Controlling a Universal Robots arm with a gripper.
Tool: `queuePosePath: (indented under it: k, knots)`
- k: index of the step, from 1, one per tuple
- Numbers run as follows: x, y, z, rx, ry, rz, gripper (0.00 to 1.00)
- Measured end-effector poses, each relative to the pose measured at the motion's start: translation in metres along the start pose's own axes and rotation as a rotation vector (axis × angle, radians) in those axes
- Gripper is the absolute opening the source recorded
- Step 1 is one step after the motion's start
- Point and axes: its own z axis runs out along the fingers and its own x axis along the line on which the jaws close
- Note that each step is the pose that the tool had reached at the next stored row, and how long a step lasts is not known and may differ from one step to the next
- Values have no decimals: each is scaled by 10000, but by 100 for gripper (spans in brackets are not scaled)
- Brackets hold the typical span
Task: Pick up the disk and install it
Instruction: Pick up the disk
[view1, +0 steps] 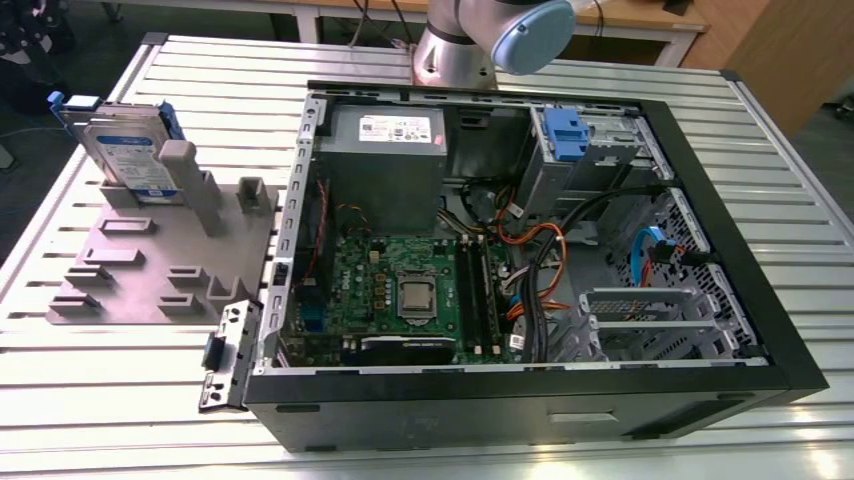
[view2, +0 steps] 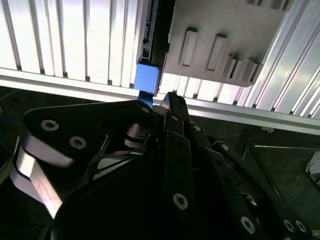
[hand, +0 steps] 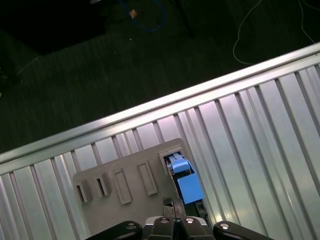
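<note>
Disk (view1: 127, 152) upright in rack (view1: 150, 268) on desk (view1: 107, 405), at the exterior view's left of case (view1: 534, 388).

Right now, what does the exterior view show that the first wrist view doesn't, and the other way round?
Exterior view adds: the open computer case with its circuit board, and the arm's base. First wrist view adds: the pincer, shut, over the grey stand, and the dark floor past the table edge. Both: the disk standing upright in that stand, on the ribbed table.
</note>
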Motion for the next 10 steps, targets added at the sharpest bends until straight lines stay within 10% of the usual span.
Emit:
queuePosePath:
  k: [10]
  knots:
    - [0, 0, 0, -1, 10, -222, 11]
